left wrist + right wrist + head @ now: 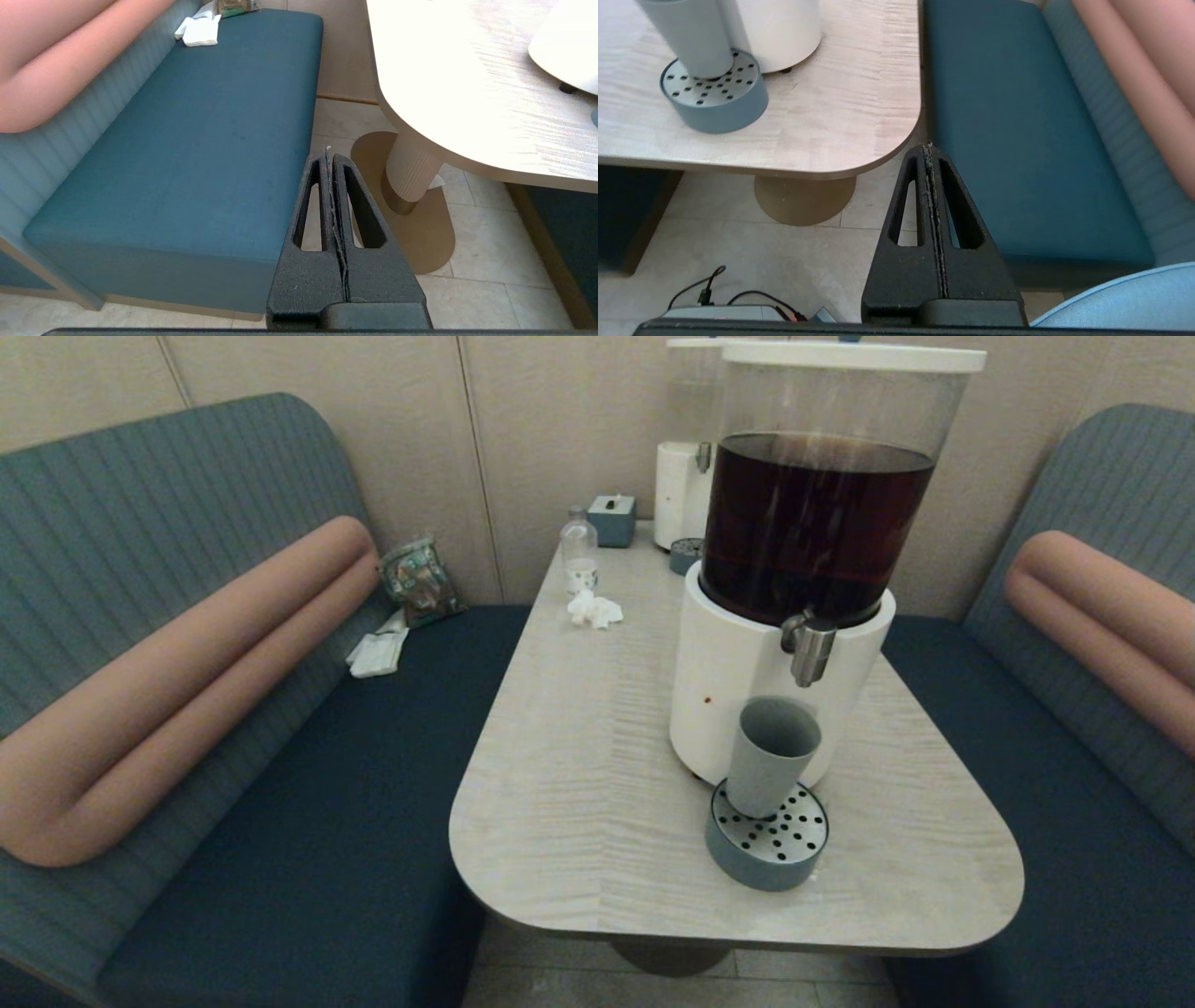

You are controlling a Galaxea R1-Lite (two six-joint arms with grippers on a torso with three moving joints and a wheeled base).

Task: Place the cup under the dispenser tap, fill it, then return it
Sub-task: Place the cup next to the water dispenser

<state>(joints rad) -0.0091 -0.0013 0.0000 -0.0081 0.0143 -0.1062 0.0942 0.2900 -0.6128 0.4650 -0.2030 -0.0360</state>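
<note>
The cup [771, 756], a plain matte grey-green tumbler with no handle and a slight taper, stands mouth up on the drip tray [767, 840]. Its long axis is close to vertical, leaning a little in the head view, and its open rim sits just below and slightly to the left of the dispenser tap [808, 651]. The tap is a short brushed-steel cylinder pointing downward from the white base of the large dispenser [812, 551], whose clear tank holds dark brown liquid under a white lid. The drip tray is a short round blue-grey drum with a perforated steel top, and it touches the foot of the dispenser. All of this rests on the tabletop [579, 756], a pale wood-grain slab with rounded corners on a ribbed pedestal.

The left gripper [332, 161] hangs below the tabletop's edge beside the dark teal bench seat [196, 140], its black fingers pressed together and grasping nothing. The right gripper [929, 151] hangs off the tabletop's near right corner, over the floor, likewise clenched and empty, well apart from the cup [686, 37].

A second, smaller white dispenser [686, 476] stands at the far end.
</note>
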